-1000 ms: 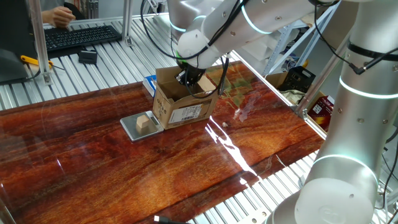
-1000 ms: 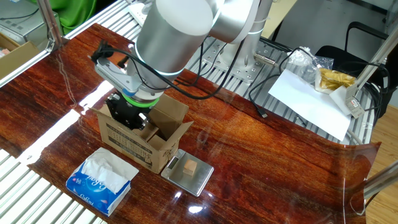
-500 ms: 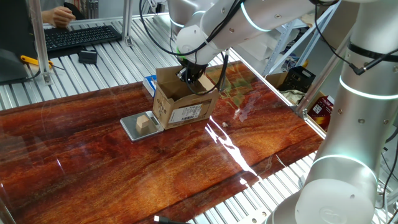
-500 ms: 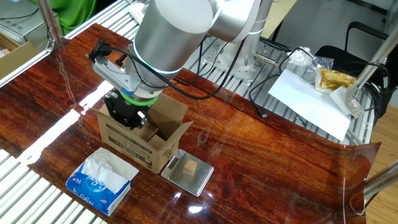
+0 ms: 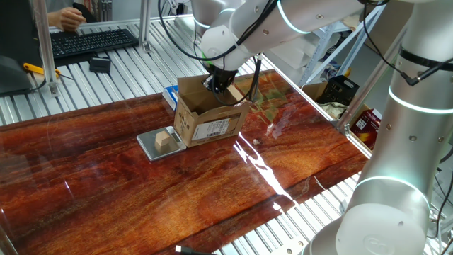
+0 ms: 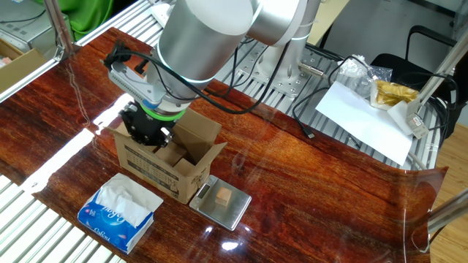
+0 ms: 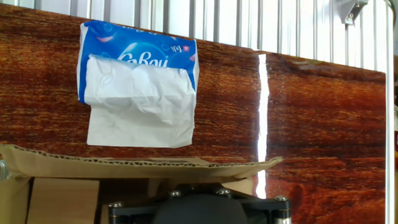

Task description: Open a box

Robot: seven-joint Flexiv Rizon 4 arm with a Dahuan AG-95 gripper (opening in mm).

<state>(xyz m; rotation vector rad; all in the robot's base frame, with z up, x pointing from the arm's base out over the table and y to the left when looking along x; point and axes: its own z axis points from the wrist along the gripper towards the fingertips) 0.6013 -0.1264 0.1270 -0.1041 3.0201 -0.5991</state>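
The box (image 5: 209, 119) is a small brown carton standing on the wooden table, with a white barcode label (image 5: 216, 129) on its side. Its top flaps stand up or fold outward, and the inside shows in the other fixed view at the box (image 6: 158, 166). My gripper (image 5: 218, 82) hangs over the box's open top, its black head low between the flaps (image 6: 145, 130). The fingertips are hidden behind the box wall; the gripper is shut. In the hand view only the gripper's dark body (image 7: 196, 206) shows, below a corrugated flap edge (image 7: 124, 165).
A blue-and-white tissue packet (image 6: 117, 212) lies beside the box, also seen in the hand view as the packet (image 7: 138, 87). A small grey scale (image 5: 149, 148) with a tan wooden cube (image 5: 164, 139) sits against the box's other side. A person's hand rests by a keyboard (image 5: 88, 40) at the back.
My gripper has risen slightly and shifted a little toward the packet-side flap. The box, scale and packet have not moved.
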